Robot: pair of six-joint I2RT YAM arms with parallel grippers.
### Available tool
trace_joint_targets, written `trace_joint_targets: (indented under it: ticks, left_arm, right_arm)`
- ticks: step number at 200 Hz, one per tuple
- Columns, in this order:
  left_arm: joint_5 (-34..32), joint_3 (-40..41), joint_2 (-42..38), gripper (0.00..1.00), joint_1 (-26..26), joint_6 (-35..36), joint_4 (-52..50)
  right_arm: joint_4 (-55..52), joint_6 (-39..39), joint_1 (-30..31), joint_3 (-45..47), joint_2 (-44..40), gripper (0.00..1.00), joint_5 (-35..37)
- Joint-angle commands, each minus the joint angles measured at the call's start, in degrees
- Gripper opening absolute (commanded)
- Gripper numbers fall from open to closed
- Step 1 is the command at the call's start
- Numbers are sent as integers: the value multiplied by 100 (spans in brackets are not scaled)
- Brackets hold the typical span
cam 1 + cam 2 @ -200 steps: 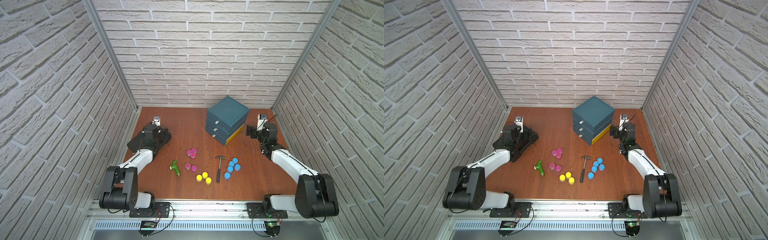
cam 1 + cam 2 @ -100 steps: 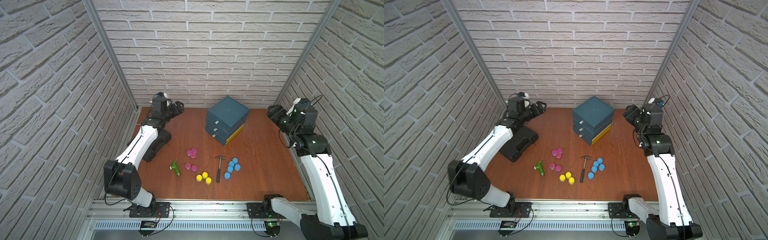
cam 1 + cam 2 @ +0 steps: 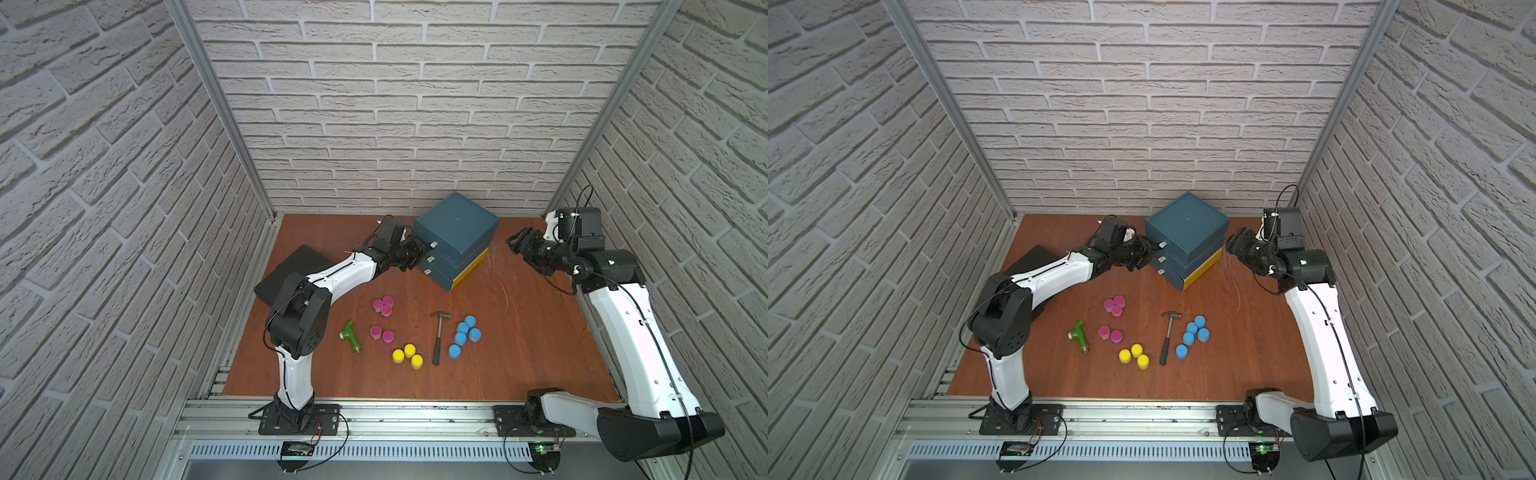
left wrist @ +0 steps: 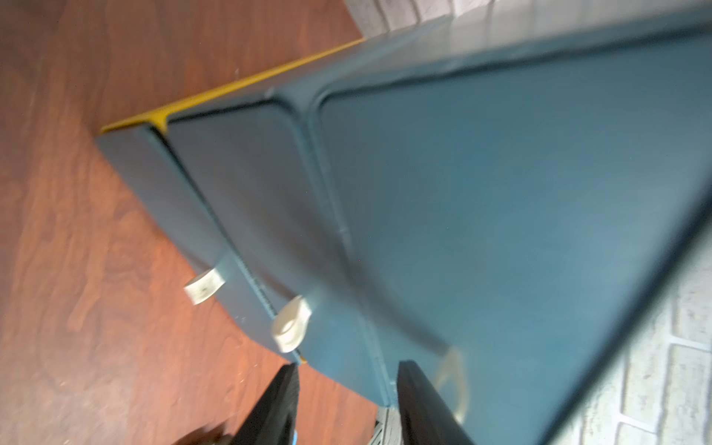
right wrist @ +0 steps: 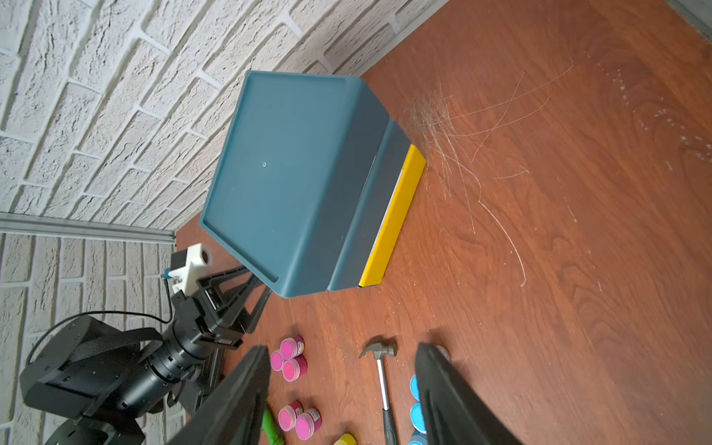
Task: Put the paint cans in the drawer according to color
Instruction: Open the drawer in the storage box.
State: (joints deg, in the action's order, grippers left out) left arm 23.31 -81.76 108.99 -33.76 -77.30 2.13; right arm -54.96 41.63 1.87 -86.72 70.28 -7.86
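Thirteen squat cylindrical paint cans (image 3: 410, 350) with bright round lids stand clustered by colour on the brown wooden table (image 3: 519, 332): five magenta, three yellow, five blue, all outside the teal plastic drawer unit (image 3: 455, 226). The left gripper (image 3: 419, 253), jaws parted and empty, sits at its white pull tabs (image 4: 291, 325); the right gripper (image 3: 513, 243), also parted and empty, hovers beside it

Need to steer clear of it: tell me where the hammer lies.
In both top views the hammer lies flat between the yellow cans and the blue cans, its head toward the drawer unit.
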Motion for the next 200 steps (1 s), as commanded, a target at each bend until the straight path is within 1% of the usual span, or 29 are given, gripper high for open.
trace_joint_targets:
  ticks: [1, 62, 83, 97, 113, 137, 157, 177, 200]
  left_arm:
    - [-176, 43, -263, 45, -33, -374, 578]
    - [-320, 125, -587, 45, -105, -451, 482]
    - [-265, 66, -542, 48, -105, -520, 446]
    - [-160, 14, -428, 48, -118, -581, 500]
    - [-78, -50, -312, 43, -118, -627, 514]
    - [-81, -86, -240, 41, -106, -662, 528]
    - [-30, -171, -152, 38, -105, -687, 615]
    - [24, -227, -80, 37, -118, -707, 553]
    - [-21, -109, -81, 36, -123, -807, 698]
  right_arm:
    - [52, -82, 42, -26, -54, 65, -309]
    - [105, -40, 68, -29, -5, 63, -421]
    - [103, -34, 86, -29, 21, 63, -418]
    - [100, -30, 94, -29, 36, 63, -419]
    - [98, -23, 102, -20, 45, 63, -418]
    - [112, -7, 112, -37, 45, 62, -421]
    - [111, -5, 120, -21, 46, 62, -427]
    - [98, -5, 121, 18, 54, 61, -419]
    - [116, 8, 125, 52, 45, 61, -438]
